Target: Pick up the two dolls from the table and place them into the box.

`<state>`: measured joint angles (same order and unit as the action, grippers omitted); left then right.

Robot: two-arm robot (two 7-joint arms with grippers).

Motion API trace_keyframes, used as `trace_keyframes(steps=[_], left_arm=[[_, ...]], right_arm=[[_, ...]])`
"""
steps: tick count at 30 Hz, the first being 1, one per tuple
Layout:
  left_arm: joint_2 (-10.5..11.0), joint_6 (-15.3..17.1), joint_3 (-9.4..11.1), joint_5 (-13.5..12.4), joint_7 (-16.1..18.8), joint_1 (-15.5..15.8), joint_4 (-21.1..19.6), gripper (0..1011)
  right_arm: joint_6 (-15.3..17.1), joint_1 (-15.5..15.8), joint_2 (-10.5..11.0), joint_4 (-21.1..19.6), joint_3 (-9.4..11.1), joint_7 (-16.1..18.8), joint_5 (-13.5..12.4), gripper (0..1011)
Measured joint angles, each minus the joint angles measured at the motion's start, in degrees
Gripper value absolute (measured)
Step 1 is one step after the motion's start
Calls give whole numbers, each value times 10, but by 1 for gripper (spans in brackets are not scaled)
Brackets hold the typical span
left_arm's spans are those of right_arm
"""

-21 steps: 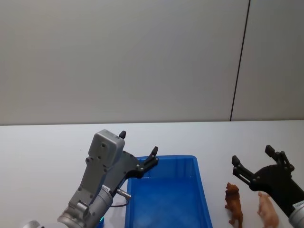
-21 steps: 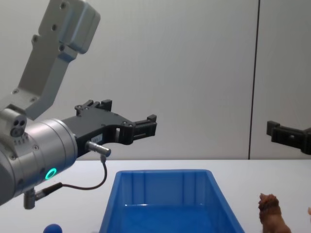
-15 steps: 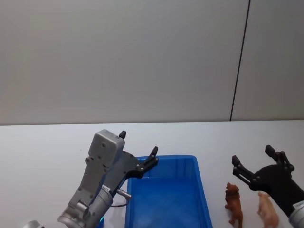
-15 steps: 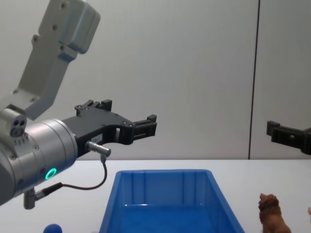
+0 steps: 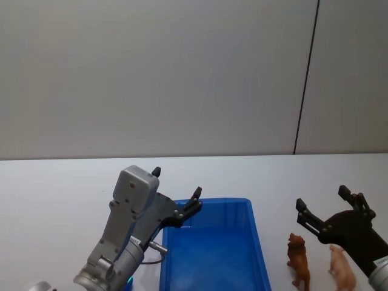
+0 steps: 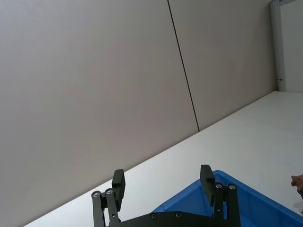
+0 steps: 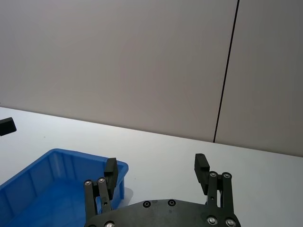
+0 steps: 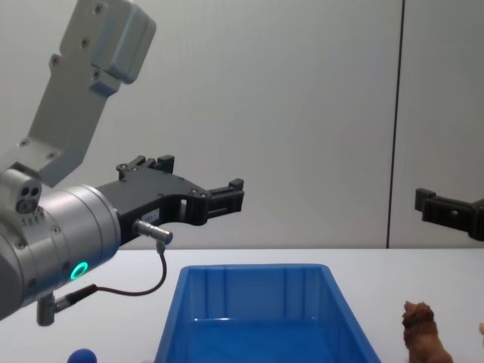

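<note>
Jaws on both arms are spread wide and hold nothing. The left gripper point(image 5: 176, 182) hangs in the air over the far left corner of the blue box point(image 5: 259, 242), and its silver arm comes up from the low left. A small green light point(image 8: 78, 270) glows on that arm. The right gripper point(image 5: 322, 197) hangs up above the brown doll point(image 5: 298, 259) and the pink doll point(image 5: 342, 270) and touches neither of them. The brown doll stands on the white counter point(image 5: 60, 194) near the right wall of the box. The pink doll stands just to the right of the brown one, close but apart, partly behind the black gripper in the head view. Both dolls are outside the box. A grey wall point(image 5: 151, 79) with one dark line down it stands behind the counter
</note>
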<state>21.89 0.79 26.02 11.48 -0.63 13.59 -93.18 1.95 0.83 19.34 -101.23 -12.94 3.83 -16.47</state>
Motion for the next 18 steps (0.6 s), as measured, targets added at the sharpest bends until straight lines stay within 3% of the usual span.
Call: trace_keyframes(steps=[18], left_arm=[[0,0,0,0,0,0,0,1001]], right_arm=[[0,0,0,0,0,0,0,1001]])
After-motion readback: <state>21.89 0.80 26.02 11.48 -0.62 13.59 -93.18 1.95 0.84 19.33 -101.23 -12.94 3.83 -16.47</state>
